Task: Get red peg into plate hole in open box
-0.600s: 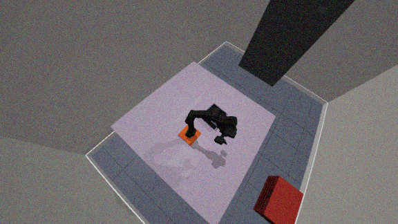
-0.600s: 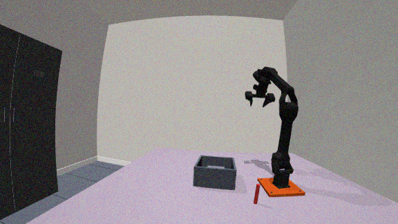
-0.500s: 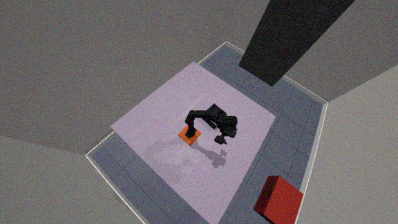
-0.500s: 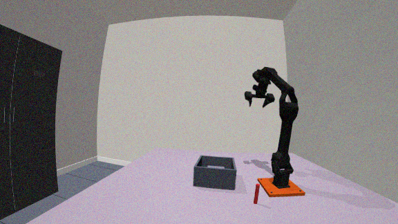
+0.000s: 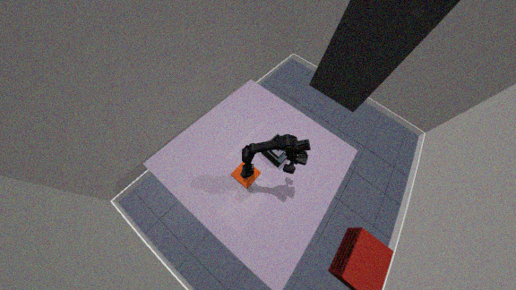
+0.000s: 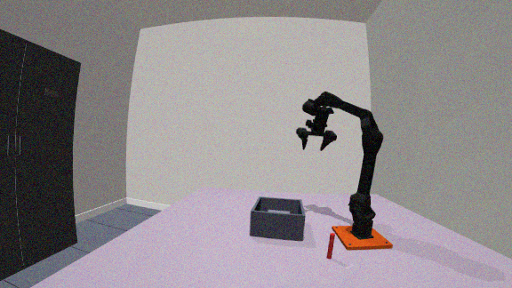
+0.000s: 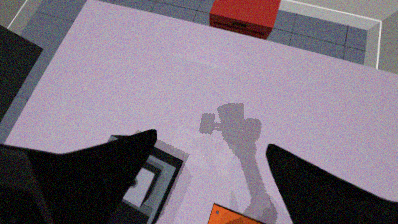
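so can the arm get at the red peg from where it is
Probably yes: the gripper is open with nothing between its fingers, and the peg stands outside the box, with nothing seen blocking it.

My gripper (image 5: pixel 296 161) (image 6: pixel 313 149) (image 7: pixel 210 141) now hangs lower and farther left in the exterior view than it did half a second ago, closer to the box (image 5: pixel 279 164) (image 6: pixel 277 227) (image 7: pixel 174 171). My forearm (image 5: pixel 266 145) (image 6: pixel 351 107) has flattened out of its steeper slope, reaching farther left. From the top, I now cover more of the box, and my shadow (image 5: pixel 284 192) (image 6: pixel 317 207) (image 7: pixel 240 130) has shifted toward it.
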Robot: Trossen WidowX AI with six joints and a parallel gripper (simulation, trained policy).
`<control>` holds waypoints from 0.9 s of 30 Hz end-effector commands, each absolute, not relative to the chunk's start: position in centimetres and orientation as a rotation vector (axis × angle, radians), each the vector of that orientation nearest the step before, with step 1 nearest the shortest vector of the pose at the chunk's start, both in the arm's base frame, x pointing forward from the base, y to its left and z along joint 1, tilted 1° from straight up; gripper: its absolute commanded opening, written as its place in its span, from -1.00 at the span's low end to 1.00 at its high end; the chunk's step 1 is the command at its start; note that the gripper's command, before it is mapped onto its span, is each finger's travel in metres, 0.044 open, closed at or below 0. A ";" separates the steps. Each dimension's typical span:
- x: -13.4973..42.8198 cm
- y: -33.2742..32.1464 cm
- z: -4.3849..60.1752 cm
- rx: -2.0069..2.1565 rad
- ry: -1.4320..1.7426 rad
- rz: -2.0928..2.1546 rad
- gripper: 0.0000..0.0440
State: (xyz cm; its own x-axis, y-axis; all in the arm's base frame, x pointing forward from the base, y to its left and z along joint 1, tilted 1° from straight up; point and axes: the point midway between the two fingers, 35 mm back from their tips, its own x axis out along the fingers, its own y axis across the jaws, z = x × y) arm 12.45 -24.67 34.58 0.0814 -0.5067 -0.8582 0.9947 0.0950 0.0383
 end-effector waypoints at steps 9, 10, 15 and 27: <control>19.1 -19.0 30.0 0.770 0.974 -1.153 1.00; 19.6 -18.3 29.6 0.766 0.989 -1.138 1.00; 21.7 -14.9 27.7 0.744 1.063 -1.066 1.00; 23.9 -5.9 23.3 0.679 1.228 -0.938 1.00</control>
